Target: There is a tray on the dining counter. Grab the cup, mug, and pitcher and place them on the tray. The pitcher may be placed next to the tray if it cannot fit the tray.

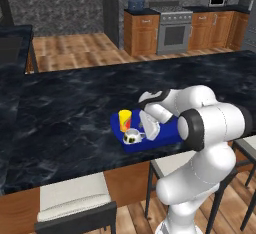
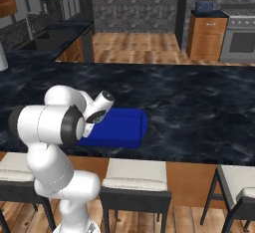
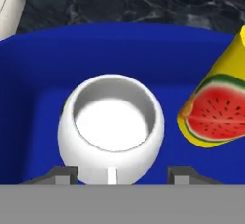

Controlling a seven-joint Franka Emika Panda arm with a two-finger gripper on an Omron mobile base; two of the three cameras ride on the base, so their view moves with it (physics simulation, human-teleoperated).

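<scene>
The blue tray [image 1: 170, 130] [image 2: 124, 127] [image 3: 28, 98] lies on the black marble dining counter [image 1: 75, 113] near its front edge. On it the white mug [image 1: 131, 137] [image 3: 112, 127] stands upright, and the yellow cup [image 1: 124, 119] [image 3: 217, 113] with a watermelon picture stands just behind it. My gripper [image 1: 142, 130] [image 3: 123, 174] hangs low over the tray, open. One fingertip [image 3: 64, 173] sits on each side of the mug, with a little room between tips and mug. The pitcher is out of view.
White-cushioned stools [image 1: 75, 193] [image 2: 137, 174] stand along the counter's front edge below the tray. A pale rounded thing [image 3: 9, 7] shows past the tray's corner. Dark counter top stretches left and behind the tray; a stove [image 1: 174, 30] stands far back.
</scene>
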